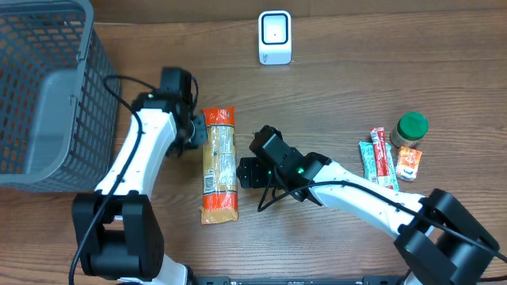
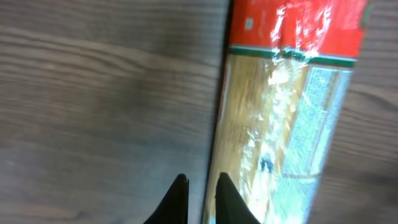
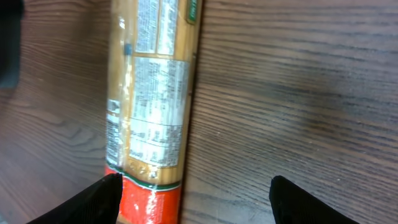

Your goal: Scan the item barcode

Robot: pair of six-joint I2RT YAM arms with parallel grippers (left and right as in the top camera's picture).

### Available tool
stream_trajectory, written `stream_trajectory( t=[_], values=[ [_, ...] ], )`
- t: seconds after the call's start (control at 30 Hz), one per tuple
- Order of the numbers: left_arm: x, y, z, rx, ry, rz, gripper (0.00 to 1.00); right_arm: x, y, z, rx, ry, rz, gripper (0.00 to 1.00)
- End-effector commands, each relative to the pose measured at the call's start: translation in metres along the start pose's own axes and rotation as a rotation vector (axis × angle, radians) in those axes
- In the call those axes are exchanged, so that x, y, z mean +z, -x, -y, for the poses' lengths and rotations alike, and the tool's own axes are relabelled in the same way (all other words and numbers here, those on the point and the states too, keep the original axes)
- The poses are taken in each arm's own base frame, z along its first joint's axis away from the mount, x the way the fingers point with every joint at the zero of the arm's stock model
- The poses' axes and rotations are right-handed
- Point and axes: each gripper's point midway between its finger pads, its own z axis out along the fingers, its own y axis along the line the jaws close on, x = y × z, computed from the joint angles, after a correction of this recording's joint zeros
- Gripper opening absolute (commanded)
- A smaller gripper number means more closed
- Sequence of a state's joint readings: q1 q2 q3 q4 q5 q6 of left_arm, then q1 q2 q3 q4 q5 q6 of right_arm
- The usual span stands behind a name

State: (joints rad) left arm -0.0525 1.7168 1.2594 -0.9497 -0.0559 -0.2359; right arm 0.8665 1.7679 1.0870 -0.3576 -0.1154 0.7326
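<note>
Left gripper [image 2: 201, 190] pressed together at 9 o'clock edge of spaghetti pack [image 1: 219, 162], grip on wrapper unclear, right gripper [image 3: 196, 186] spread at its 3 o'clock, pack flat on worktop [image 1: 356, 79], scanner [image 1: 275, 37] at 12 o'clock

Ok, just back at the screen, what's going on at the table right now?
Both arms are at the spaghetti packet, which lies flat on the table. The left gripper is shut at the packet's left edge; whether it pinches the wrapper I cannot tell. The right gripper is open at the packet's right side, gripping nothing. The white scanner stands at the far edge, and the packet has not yet been brought to it.
</note>
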Motion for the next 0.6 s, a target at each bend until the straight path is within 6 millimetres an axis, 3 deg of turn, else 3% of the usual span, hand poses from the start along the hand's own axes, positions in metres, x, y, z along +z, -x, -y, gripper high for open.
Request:
stream_trajectory(
  t=[0.0, 0.27, 0.57],
  values=[
    [0.020, -0.016, -0.003, -0.022, 0.005, -0.018, 0.12, 0.006, 0.003, -0.002, -0.003, -0.004, 0.006, 0.77],
    [0.052, -0.037, -0.006, -0.032, 0.011, -0.032, 0.11, 0.007, 0.007, -0.006, -0.006, 0.012, 0.022, 0.77],
    [0.070, -0.060, 0.025, -0.021, -0.169, -0.067, 0.08, 0.007, 0.004, -0.003, -0.004, 0.001, 0.011, 0.77]
  ],
)
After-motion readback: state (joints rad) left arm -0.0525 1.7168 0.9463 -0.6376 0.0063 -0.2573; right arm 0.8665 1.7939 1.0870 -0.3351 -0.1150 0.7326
